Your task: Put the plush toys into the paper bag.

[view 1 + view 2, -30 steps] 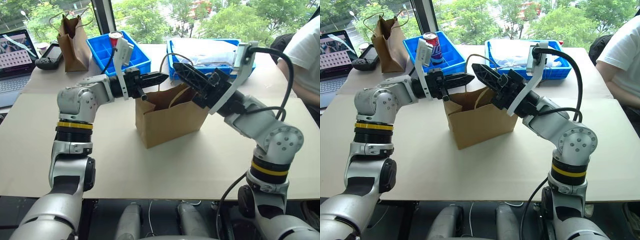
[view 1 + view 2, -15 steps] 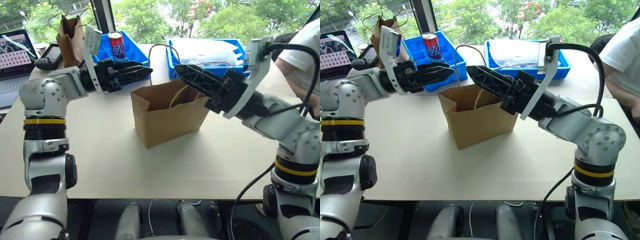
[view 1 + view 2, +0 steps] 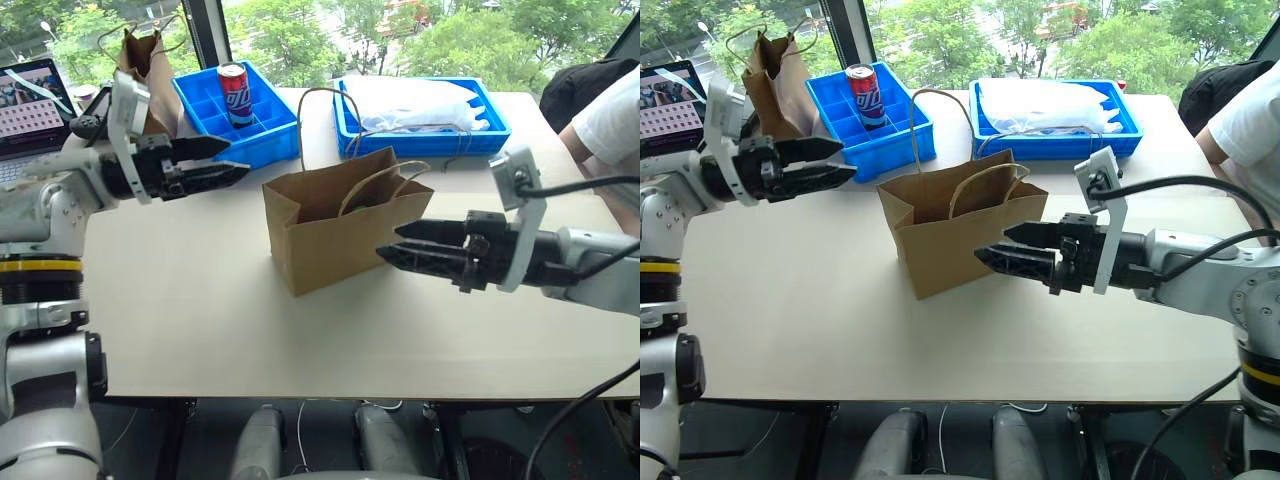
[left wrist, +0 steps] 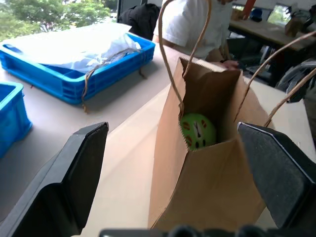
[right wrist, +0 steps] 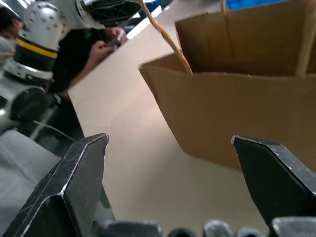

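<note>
The wide light-brown paper bag stands upright and open at the middle of the table, its twine handles looping above the mouth. The left wrist view looks into it: a round green plush toy lies inside against the far wall. My left gripper hovers open and empty to the left of the bag, well apart from it. My right gripper is open and empty too, held low and level in front of the bag's right front corner. Its fingers point at the bag from a short gap.
A narrower dark paper bag, a laptop and a black controller sit at the back left. Behind the bag are a blue divided bin with a red can and a blue tray. A person's arm is at the right edge.
Both grippers opened and drew away from the bag's mouth. The left swung out to the left; the right dropped and pulled back toward the right front of the bag.
</note>
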